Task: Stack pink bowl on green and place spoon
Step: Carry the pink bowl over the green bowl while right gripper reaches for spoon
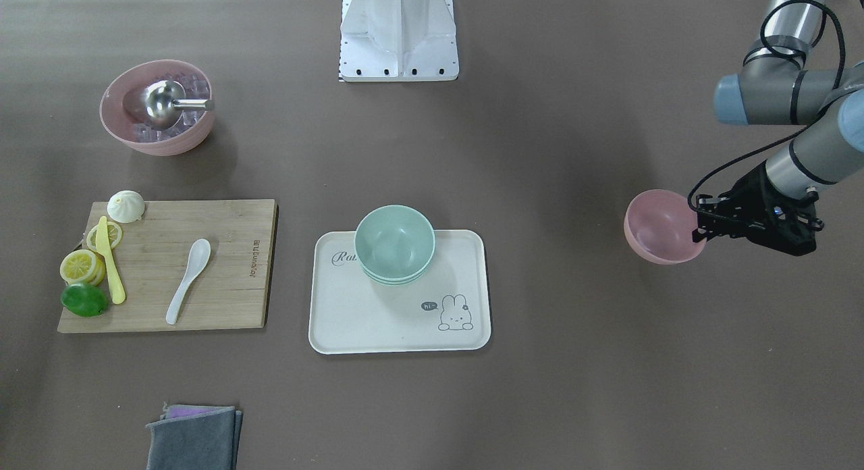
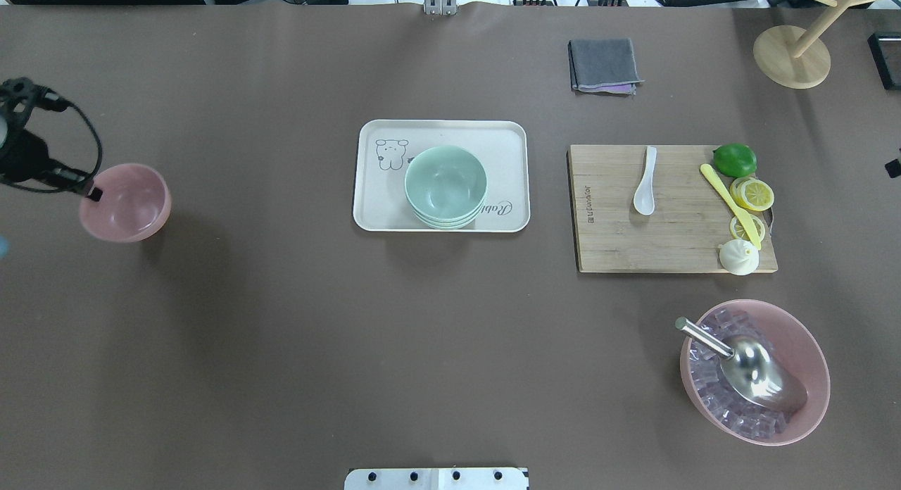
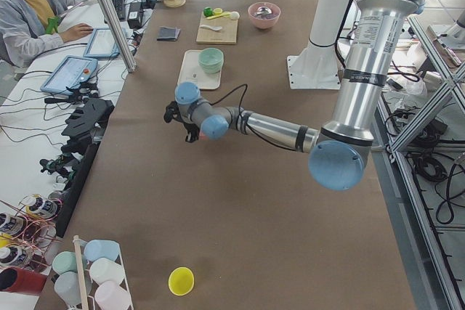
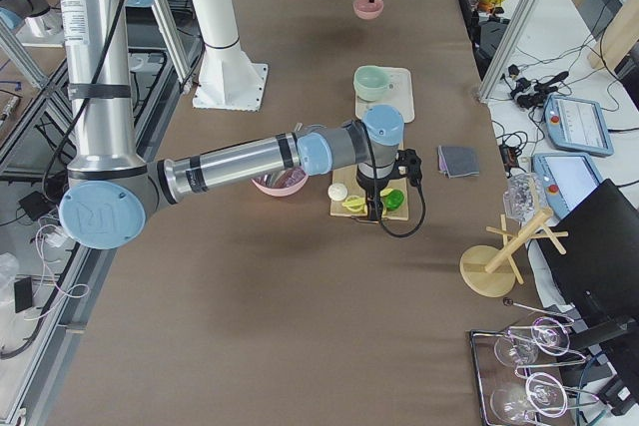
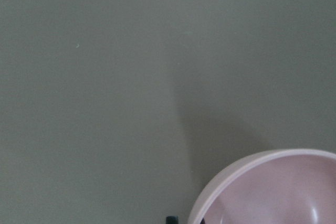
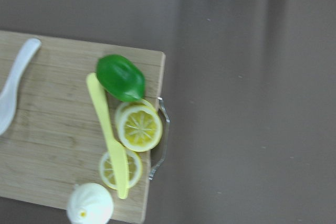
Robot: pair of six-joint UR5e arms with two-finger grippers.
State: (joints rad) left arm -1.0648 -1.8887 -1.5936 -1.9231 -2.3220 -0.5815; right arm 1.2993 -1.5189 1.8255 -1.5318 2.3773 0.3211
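The left gripper point(image 1: 700, 232) is clamped on the rim of the small pink bowl point(image 1: 658, 227). That bowl is empty and well off to the robot's left of the tray point(image 1: 378, 325). A stack of green bowls point(image 1: 394, 244) stands at the tray's robot-side edge, the top one empty. On the tray's other side lies a wooden board point(image 1: 229, 281). The white spoon point(image 1: 189, 279) lies flat on it, with lemon slices point(image 1: 81, 266), a lime point(image 1: 84, 300), a yellow knife point(image 1: 111, 271) and a bun point(image 1: 126, 206). Past the board, a bigger pink bowl point(image 1: 156, 136) holds ice cubes point(image 1: 194, 86) and a metal scoop point(image 1: 165, 105). The right gripper point(image 4: 376, 213) hangs over the board's fruit end. I cannot tell whether it is open or closed.
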